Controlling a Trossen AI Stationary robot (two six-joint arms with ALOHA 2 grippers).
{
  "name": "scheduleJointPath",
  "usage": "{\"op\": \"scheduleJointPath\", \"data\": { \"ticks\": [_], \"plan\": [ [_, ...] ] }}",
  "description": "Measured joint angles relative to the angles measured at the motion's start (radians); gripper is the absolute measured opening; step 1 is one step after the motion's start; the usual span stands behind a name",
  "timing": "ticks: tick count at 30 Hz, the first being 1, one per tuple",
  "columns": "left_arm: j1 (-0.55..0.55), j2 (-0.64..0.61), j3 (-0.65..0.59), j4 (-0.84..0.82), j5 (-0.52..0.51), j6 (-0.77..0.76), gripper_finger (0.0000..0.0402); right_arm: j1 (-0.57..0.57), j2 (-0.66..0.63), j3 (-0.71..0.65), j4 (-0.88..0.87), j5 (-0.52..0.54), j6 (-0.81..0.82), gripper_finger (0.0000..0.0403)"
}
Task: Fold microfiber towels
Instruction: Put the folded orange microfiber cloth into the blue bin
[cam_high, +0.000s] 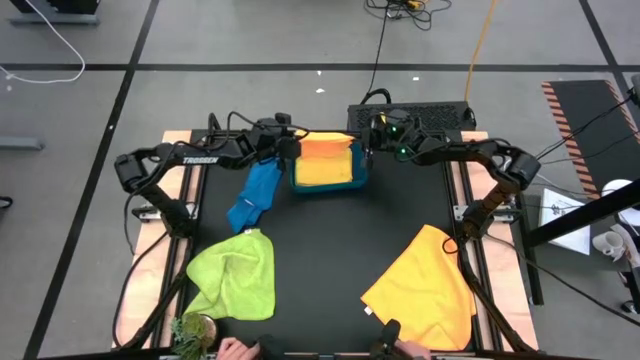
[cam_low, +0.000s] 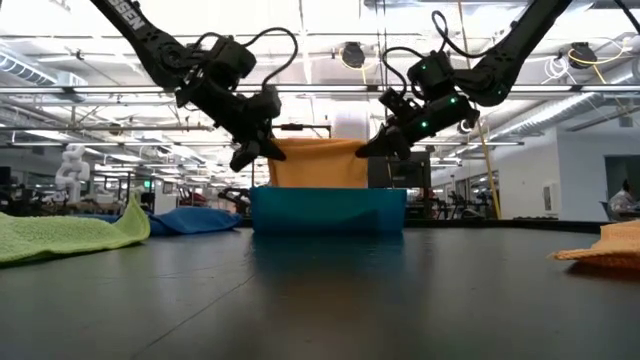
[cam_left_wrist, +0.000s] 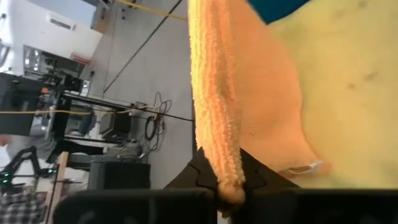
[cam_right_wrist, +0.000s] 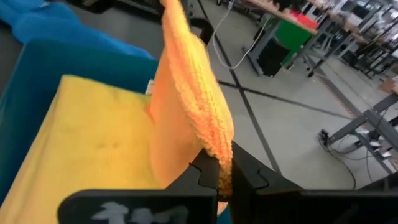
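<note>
orange towel (cam_low: 320, 160) held over the teal bin (cam_low: 328, 210)
left gripper (cam_low: 250, 152) and right gripper (cam_low: 378, 146) each pinch a top corner; a yellow towel (cam_right_wrist: 81, 137) lies inside

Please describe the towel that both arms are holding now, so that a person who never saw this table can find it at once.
Look at the teal bin at the table's far edge, in the middle. The orange towel hangs stretched above it, pinched at one top corner by the left tool and at the other by the right tool. The blue towel, green towel and yellow towel lie on the table; only this one is lifted.
</note>
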Motion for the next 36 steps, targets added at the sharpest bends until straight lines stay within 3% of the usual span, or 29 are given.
{"op": "scheduleJointPath", "data": {
  "ticks": [8, 13, 17, 26, 36],
  "plan": [
    [-0.041, 0.0, -0.001, -0.022, -0.006, -0.005, 0.0015, 0.022, 0.001, 0.0, -0.095, -0.006, 0.0, 0.0],
    [-0.093, -0.007, -0.002, -0.11, -0.008, -0.023, 0.0007, 0.044, 0.001, -0.001, -0.196, -0.085, 0.001, 0.0],
    [-0.127, -0.003, -0.001, -0.198, -0.002, -0.072, 0.0035, 0.058, 0.001, -0.001, -0.258, -0.132, 0.007, 0.0007],
    [-0.187, -0.003, -0.002, -0.222, -0.011, -0.145, 0.0113, 0.1, 0.001, -0.002, -0.333, -0.139, 0.025, 0.0081],
    [-0.225, -0.003, -0.002, -0.227, -0.092, -0.216, 0.0194, 0.141, -0.032, -0.002, -0.431, -0.123, 0.028, 0.0183]
  ]
}}
